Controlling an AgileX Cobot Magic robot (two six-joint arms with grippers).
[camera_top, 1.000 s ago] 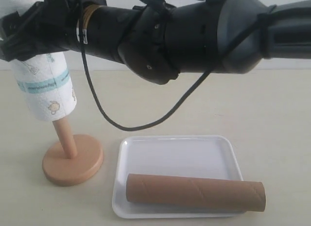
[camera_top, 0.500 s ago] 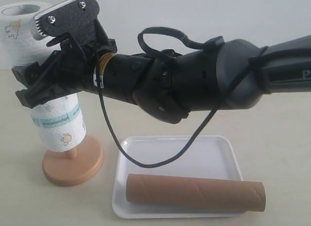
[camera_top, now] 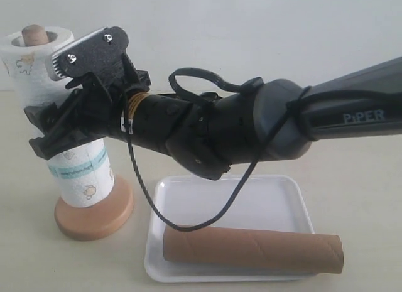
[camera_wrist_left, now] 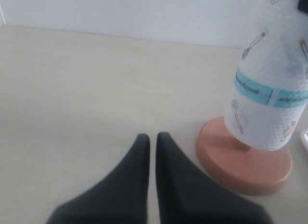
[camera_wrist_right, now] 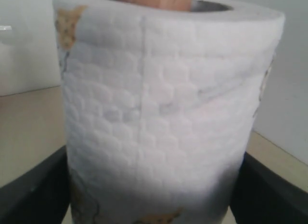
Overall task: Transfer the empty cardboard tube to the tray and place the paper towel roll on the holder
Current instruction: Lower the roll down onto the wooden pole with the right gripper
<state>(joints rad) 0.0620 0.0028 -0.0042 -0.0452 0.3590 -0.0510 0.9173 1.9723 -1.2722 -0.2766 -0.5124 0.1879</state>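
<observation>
The paper towel roll (camera_top: 80, 176) sits threaded on the holder (camera_top: 94, 218), and the post's rounded top (camera_top: 35, 35) pokes out of its core. My right gripper (camera_top: 55, 126) reaches across from the right and is shut on the roll's middle, one dark finger (camera_wrist_right: 29, 188) on each side of the embossed roll (camera_wrist_right: 159, 113). In the left wrist view a short piece of post shows between the roll (camera_wrist_left: 269, 89) and the disc base (camera_wrist_left: 243, 164). The empty cardboard tube (camera_top: 251, 249) lies across the tray (camera_top: 232, 194). My left gripper (camera_wrist_left: 152, 137) is shut on nothing, beside the base.
The right arm's thick black body (camera_top: 251, 132) and a hanging cable loop (camera_top: 188, 226) pass over the tray's back half. The tube's right end (camera_top: 333, 253) overhangs the tray's rim. Pale tabletop (camera_wrist_left: 72, 89) lies to the holder's side, with a white wall behind.
The right gripper has lowered the roll down the post, from high above the base to near it. The post's top now shows through the core. Tube and tray have not moved.
</observation>
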